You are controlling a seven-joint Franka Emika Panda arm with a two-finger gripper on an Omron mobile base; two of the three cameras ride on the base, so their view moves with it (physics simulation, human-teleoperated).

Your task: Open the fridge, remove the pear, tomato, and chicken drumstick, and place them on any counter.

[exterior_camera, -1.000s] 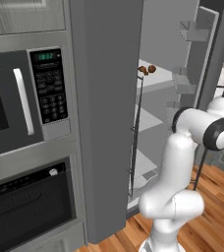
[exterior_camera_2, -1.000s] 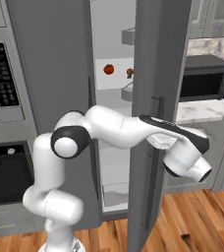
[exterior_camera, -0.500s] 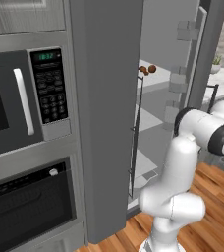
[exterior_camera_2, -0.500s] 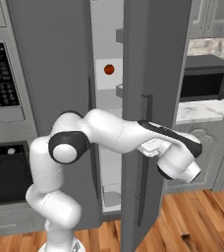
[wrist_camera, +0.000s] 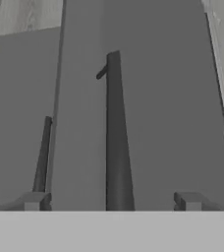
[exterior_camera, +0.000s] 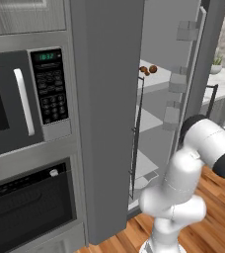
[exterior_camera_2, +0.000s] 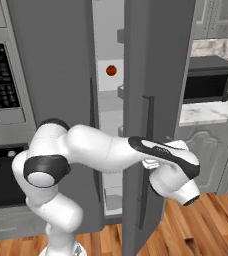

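Pincer spread wide in the hand view, fingertips either side of the fridge handle, which runs bottom to top mid-frame. Right base view: fridge door ajar, tomato on an inner shelf, upper centre. Left base view: brown lumps on a shelf.

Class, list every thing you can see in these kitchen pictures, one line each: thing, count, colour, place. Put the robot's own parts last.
Tall two-door fridge: one, dark grey, centre, right door partly open.
Slim vertical door handle: two, dark, at the fridge's middle; one lies between the fingertips.
Small glossy round tomato: one, red, on an upper inner shelf.
Small lumps: a few, brown, same upper shelf.
Built-in microwave with keypad: one, black and steel, left of fridge.
Oven: one, black, below it.
Veined marble counter: one, white-grey, right of fridge.
Countertop microwave: one, black, on the counter.
Wood floor: brown.
Gripper: one, open, astride the handle.
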